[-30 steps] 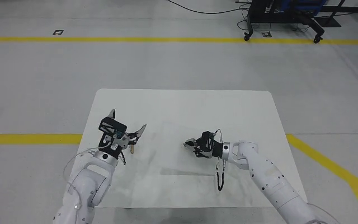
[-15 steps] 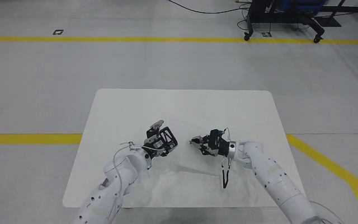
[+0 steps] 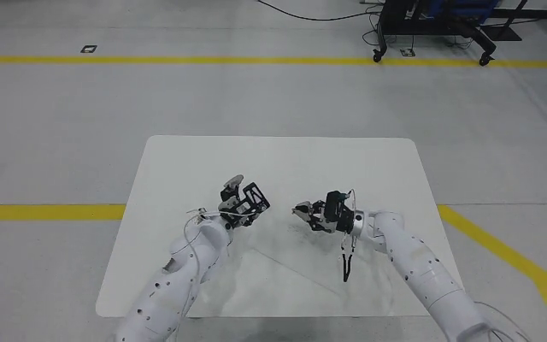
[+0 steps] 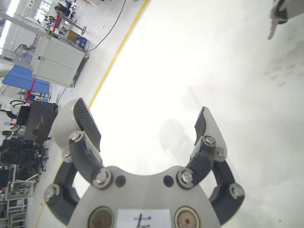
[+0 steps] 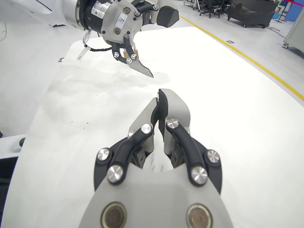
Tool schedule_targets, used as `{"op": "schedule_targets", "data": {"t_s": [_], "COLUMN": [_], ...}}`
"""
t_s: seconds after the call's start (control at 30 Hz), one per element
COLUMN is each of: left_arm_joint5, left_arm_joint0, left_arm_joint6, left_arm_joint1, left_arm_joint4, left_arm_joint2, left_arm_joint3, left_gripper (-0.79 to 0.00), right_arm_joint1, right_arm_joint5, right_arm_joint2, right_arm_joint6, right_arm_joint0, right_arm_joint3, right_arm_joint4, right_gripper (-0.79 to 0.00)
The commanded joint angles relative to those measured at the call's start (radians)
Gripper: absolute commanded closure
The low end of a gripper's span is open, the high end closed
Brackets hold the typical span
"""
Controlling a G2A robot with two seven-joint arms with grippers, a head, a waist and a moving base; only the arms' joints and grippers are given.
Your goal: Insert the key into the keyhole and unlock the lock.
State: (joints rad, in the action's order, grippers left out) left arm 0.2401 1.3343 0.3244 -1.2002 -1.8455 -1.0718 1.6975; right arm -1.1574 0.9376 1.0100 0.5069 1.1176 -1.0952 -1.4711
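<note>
Top view: right pincer [image 3: 301,211] over middle of white surface [image 3: 282,158]; left pincer [image 3: 245,193] near it, facing it, apart.

Left wrist view: left pincer spread wide, nothing between pads. Key [image 4: 272,30] sticks out of right pincer's tip, blade bare.

Right wrist view: right pincer pressed together, pinching key. Left pincer just beyond right pincer's tip, raised off surface, not touching.

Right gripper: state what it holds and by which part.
The right gripper is shut on a key, pinched by its head end between the pads; the blade sticks out free.
</note>
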Motion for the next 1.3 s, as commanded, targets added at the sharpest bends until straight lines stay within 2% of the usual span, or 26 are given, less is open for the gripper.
{"op": "schedule_targets", "data": {"t_s": [0.0, 0.13, 0.2, 0.23, 0.53, 0.63, 0.67, 0.77, 0.9, 1.07, 1.17, 1.27], "left_arm_joint5": [-0.012, -0.017, 0.035, 0.043, 0.042, 0.047, 0.065, 0.178, 0.309, 0.392, 0.438, 0.452], "left_arm_joint0": [0.019, 0.086, 0.128, 0.134, 0.136, 0.154, 0.151, 0.124, 0.078, -0.02, -0.049, -0.072], "left_arm_joint6": [-0.029, -0.089, -0.133, -0.141, -0.145, -0.244, -0.273, -0.268, -0.135, 0.321, 0.471, 0.566], "left_arm_joint1": [0.005, 0.018, 0.027, 0.028, 0.028, 0.019, 0.016, 0.013, 0.013, 0.03, 0.039, 0.049], "left_arm_joint4": [0.066, 0.215, 0.317, 0.33, 0.335, 0.492, 0.58, 0.84, 1.257, 1.743, 1.957, 1.982], "left_arm_joint2": [-0.058, -0.203, -0.284, -0.299, -0.298, -0.287, -0.293, -0.315, -0.339, -0.319, -0.325, -0.332], "left_arm_joint3": [0.036, 0.135, 0.175, 0.181, 0.179, 0.13, 0.108, 0.06, -0.036, -0.157, -0.185, -0.212], "left_gripper": [-0.785, -0.785, -0.785, -0.785, -0.785, -0.785, -0.785, -0.785, -0.785, -0.785, -0.785, -0.785], "right_arm_joint1": [0.002, 0.006, 0.008, 0.009, 0.012, 0.01, 0.006, -0.003, -0.008, -0.011, -0.011, -0.011], "right_arm_joint5": [0.012, 0.073, 0.075, 0.075, 0.075, 0.073, 0.075, 0.075, 0.075, 0.075, 0.075, 0.075], "right_arm_joint2": [0.001, 0.005, -0.011, -0.023, -0.032, -0.034, -0.043, -0.137, -0.266, -0.405, -0.458, -0.503], "right_arm_joint6": [0.013, 0.051, 0.101, 0.124, 0.131, 0.13, 0.136, 0.167, 0.118, 0.004, -0.058, -0.118], "right_arm_joint0": [0.001, 0.003, 0.009, 0.009, 0.005, 0.01, 0.02, 0.015, -0.045, -0.125, -0.156, -0.176], "right_arm_joint3": [-0.006, -0.028, -0.042, -0.045, -0.042, -0.046, -0.052, -0.079, -0.064, -0.058, -0.052, -0.048], "right_arm_joint4": [0.0, 0.025, 0.058, 0.076, 0.085, 0.099, 0.15, 0.368, 0.654, 0.946, 1.07, 1.181], "right_gripper": [0.0, 0.0, 0.0, 0.0, 0.0, 0.0, 0.0, 0.0, 0.0, 0.0, 0.0, 0.0]}}
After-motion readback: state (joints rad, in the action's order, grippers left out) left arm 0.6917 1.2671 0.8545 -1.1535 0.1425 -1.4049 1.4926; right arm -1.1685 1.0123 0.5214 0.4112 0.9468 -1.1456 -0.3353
